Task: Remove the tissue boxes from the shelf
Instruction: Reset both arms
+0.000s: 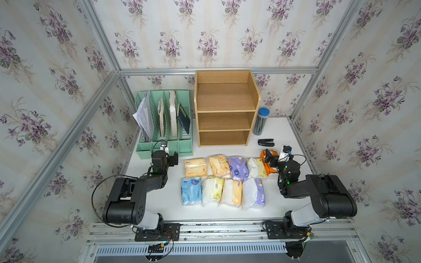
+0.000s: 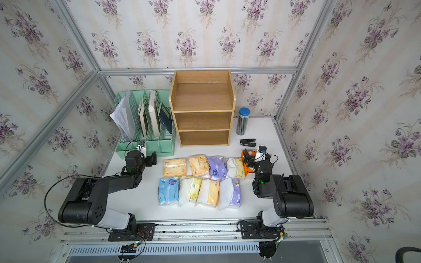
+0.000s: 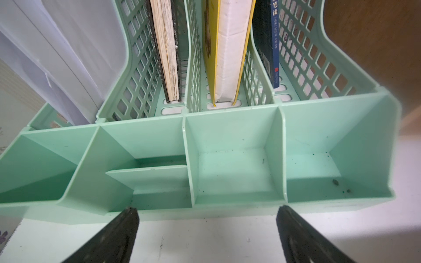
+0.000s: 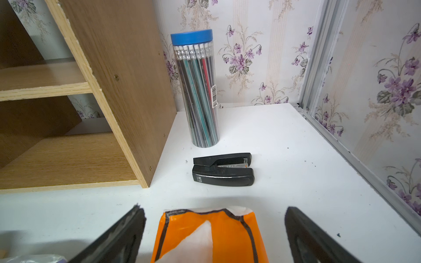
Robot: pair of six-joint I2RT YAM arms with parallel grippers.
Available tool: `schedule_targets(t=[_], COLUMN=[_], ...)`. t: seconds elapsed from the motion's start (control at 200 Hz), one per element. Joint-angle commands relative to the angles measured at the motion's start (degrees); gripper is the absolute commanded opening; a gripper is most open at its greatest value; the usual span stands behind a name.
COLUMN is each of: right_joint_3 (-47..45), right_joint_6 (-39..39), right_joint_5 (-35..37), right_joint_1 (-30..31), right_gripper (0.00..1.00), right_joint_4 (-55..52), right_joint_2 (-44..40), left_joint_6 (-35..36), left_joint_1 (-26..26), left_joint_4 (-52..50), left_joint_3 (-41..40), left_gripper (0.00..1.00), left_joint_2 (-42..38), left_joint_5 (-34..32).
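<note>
The wooden shelf stands at the back with all three tiers bare; its right side panel shows in the right wrist view. Several tissue boxes lie in two rows on the white table in front of it, among them a light blue one, a purple one and a pale yellow one. The orange tissue box lies at the right end of the back row. My right gripper hangs open over it, jaws wide on either side, not touching. My left gripper is open and holds nothing, just in front of the green rack.
A mint-green file rack with books and loose papers stands left of the shelf. A clear pencil tube with a blue lid and a black stapler sit right of the shelf. Aluminium frame rails border the table.
</note>
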Motion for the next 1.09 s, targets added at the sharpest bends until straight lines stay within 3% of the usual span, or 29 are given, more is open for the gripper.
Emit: schedule_targets(t=[0.0, 0.29, 0.345, 0.39, 0.54, 0.595, 0.695, 0.769, 0.844, 0.924, 1.004, 1.089], right_joint_3=[0.34, 0.49, 0.47, -0.03, -0.56, -0.61, -2.62, -2.94, 0.32, -1.87, -2.24, -2.47], right_joint_6=[-0.17, -0.27, -1.37, -2.00, -3.17, -2.19, 2.53, 0.97, -3.04, -1.46, 2.93, 0.58], right_joint_5=[0.08, 0.28, -2.53, -4.49, -7.45, -5.20, 5.45, 2.94, -6.91, -3.72, 6.09, 1.88], right_joint_1=[0.05, 0.14, 0.14, 0.14, 0.14, 0.06, -0.03, -0.03, 0.09, 0.06, -0.17, -0.12], right_gripper=[1.00, 1.00, 1.00, 1.00, 1.00, 1.00, 1.00, 1.00, 1.00, 1.00, 1.00, 1.00], right_joint_4=[0.44, 0.16, 0.23, 1.11, 1.93, 1.98, 5.38, 7.02, 0.15, 5.23, 4.52, 6.35], right_joint_2=[0.12, 0.16, 0.18, 0.13, 0.04, -0.03, -0.53, -0.03, 0.07, 0.16, -0.63, 0.05], left_joint_6=[0.45, 0.48, 0.58, 2.66, 2.48, 1.29, -0.21, -0.13, 1.64, 1.89, 0.60, -0.30], left_joint_1=[-0.02, 0.04, 0.01, 0.05, 0.32, 0.72, 1.18, 1.19, 1.19, 1.19, 1.31, 1.37], left_joint_4=[0.59, 0.55, 0.48, -0.45, -0.08, 0.02, 1.40, 1.25, 0.38, 0.22, 0.39, 1.17], left_joint_3=[0.19, 0.26, 0.25, 0.86, 0.52, 0.42, -0.46, -0.39, 0.29, 0.32, 0.15, -0.43], left_gripper=[0.99, 0.99, 0.99, 0.99, 0.99, 0.99, 0.99, 0.99, 0.99, 0.99, 0.99, 0.99], left_joint_2=[-0.11, 0.01, 0.01, 0.21, -0.02, 0.00, -0.46, -0.48, -0.07, -0.12, -0.33, -0.57], left_joint_5=[-0.32, -0.32, -0.19, 4.41, 5.21, 3.72, 1.84, 1.79, 5.45, 6.29, 4.16, 2.06])
